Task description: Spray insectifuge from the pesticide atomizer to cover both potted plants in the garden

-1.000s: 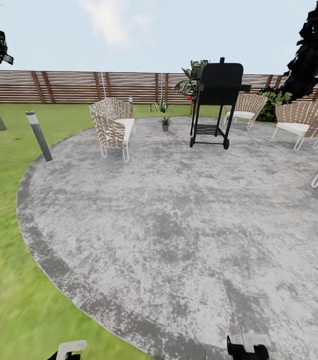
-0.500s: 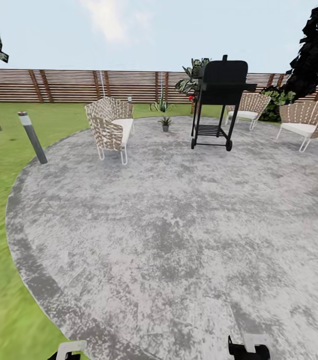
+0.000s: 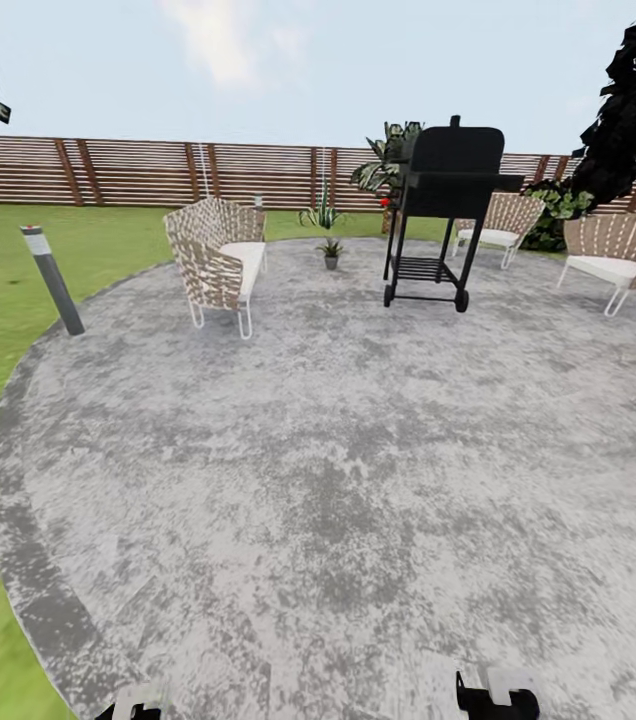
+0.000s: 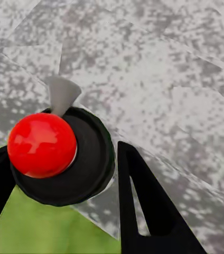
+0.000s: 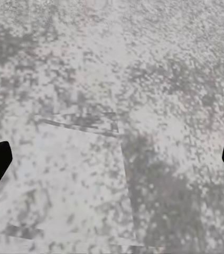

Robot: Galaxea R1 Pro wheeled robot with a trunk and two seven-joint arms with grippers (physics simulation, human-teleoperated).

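Note:
The pesticide atomizer (image 4: 40, 144) shows from above in the left wrist view: a round black cap with a red ball and a grey nozzle. My left gripper (image 4: 64, 177) is shut on it, a black finger (image 4: 143, 201) on each side. A sliver of that gripper (image 3: 141, 701) peeks in at the head view's lower edge. My right gripper (image 5: 112, 159) is open over bare patio, and its top (image 3: 498, 694) also shows at that lower edge. One potted plant (image 3: 330, 250) stands far ahead on the garden's round grey patio (image 3: 338, 450).
A black wheeled grill (image 3: 441, 215) stands ahead right of the plant. Wicker chairs sit at the left (image 3: 215, 260) and at the right (image 3: 613, 252). A grey bollard lamp (image 3: 52, 279) is on the lawn's edge at left. A brown slatted fence (image 3: 158, 172) closes the back.
The whole head view has shifted: the camera has moved forward onto the patio, the lawn edge and bollard slide left, and the grill and right-hand chairs drift right.

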